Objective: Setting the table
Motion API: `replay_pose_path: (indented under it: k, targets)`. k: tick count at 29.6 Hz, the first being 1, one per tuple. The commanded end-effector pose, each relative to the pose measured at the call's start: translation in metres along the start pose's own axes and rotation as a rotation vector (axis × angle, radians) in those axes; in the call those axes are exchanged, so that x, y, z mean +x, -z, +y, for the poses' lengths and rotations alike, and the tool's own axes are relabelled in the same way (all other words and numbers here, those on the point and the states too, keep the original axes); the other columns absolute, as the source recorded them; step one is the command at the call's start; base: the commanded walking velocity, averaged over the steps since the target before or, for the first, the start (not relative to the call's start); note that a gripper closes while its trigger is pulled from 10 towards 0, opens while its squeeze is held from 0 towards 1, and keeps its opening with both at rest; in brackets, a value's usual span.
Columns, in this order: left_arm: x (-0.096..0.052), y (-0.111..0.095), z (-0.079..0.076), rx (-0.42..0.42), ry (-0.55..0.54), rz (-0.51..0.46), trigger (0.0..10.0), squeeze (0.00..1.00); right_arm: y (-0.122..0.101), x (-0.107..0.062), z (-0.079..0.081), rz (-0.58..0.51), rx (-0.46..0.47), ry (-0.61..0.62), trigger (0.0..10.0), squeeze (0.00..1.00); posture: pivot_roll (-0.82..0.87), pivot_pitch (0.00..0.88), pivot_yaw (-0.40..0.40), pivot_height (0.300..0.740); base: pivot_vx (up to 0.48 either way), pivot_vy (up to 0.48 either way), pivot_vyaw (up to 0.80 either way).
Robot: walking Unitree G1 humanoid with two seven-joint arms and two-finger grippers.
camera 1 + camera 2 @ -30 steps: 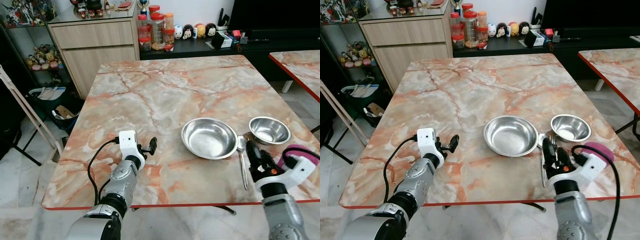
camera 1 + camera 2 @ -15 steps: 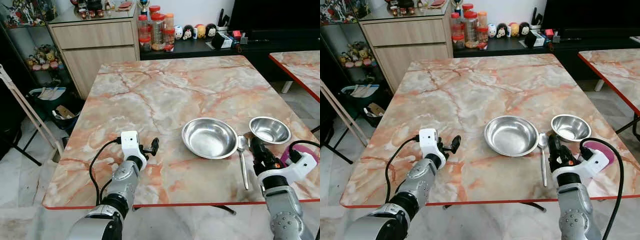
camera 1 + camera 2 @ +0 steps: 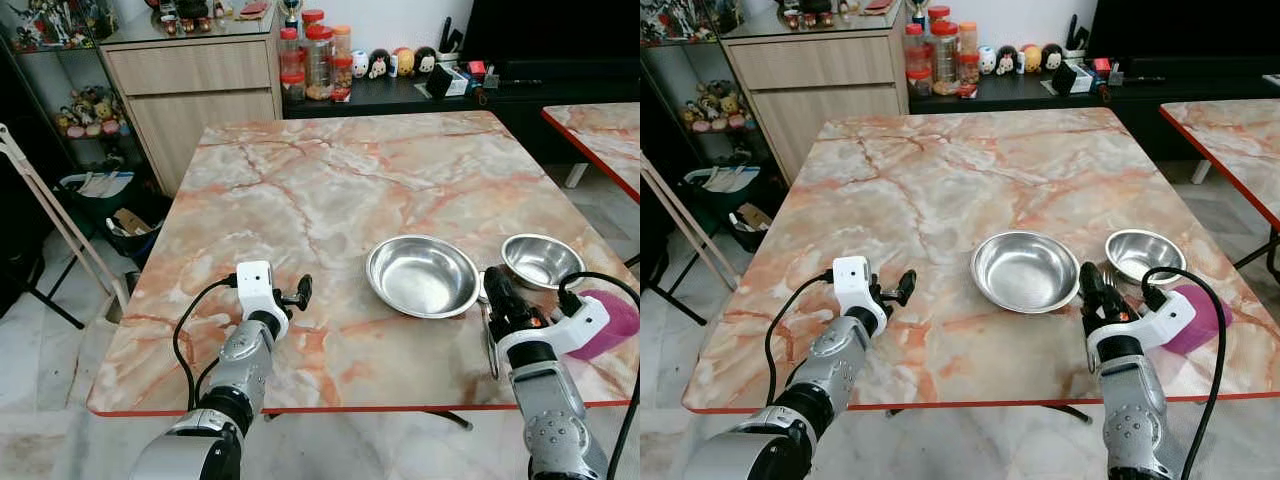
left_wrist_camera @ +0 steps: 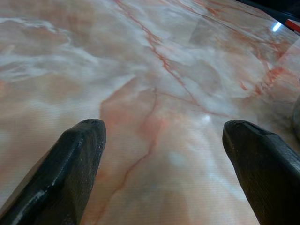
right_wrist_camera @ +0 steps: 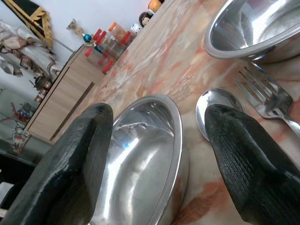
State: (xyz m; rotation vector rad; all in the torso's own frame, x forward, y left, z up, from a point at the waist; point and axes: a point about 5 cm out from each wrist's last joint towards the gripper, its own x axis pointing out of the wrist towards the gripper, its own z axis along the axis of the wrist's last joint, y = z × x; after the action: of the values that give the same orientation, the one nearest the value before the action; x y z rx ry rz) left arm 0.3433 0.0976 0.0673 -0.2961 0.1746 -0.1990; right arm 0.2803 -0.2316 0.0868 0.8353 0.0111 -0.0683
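Big bowl (image 3: pixel 422 276) sat on table (image 3: pixel 300 190); small bowl (image 3: pixel 540 260), spoon (image 5: pixel 216 108) and fork (image 5: pixel 267 101) just right of it. Right gripper (image 3: pixel 497 297) hung over spoon, spread wide, empty. Left gripper (image 3: pixel 300 293) left of big bowl, spread wide, empty.

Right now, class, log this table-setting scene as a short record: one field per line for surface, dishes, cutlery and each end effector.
Surface: marble-pattern table, red edge
Dishes: large steel bowl; small steel bowl to its right, apart from it
Cutlery: spoon and fork lying side by side between the two bowls
Right end effector: open, over the cutlery beside the large steel bowl, holding nothing
Left end effector: open, over bare table, holding nothing
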Motion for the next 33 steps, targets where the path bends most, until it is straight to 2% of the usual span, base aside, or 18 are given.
replay_pose_path:
  k: [1, 13, 33]
  targets:
    - [-0.0005, -0.0006, 0.0034, 0.000, -0.016, -0.005, 10.0, 0.00, 0.0011, 0.0028, 0.0006, 0.003, 0.010, 0.014, 10.0, 0.00, -0.09, 0.000, 0.017, 0.740, 0.000, 0.000, 0.00]
    - [-0.0004, -0.0012, 0.0047, 0.005, -0.018, -0.003, 10.0, 0.00, 0.0033, 0.0049, -0.0062, -0.008, 0.037, 0.085, 10.0, 0.00, -0.09, 0.000, 0.018, 0.740, 0.000, 0.000, 0.00]
    - [-0.0018, 0.0017, 0.0047, 0.004, -0.023, 0.004, 10.0, 0.00, 0.0050, 0.0116, -0.0062, 0.019, 0.033, 0.107, 10.0, 0.00, -0.08, 0.000, 0.011, 0.740, 0.000, 0.000, 0.00]
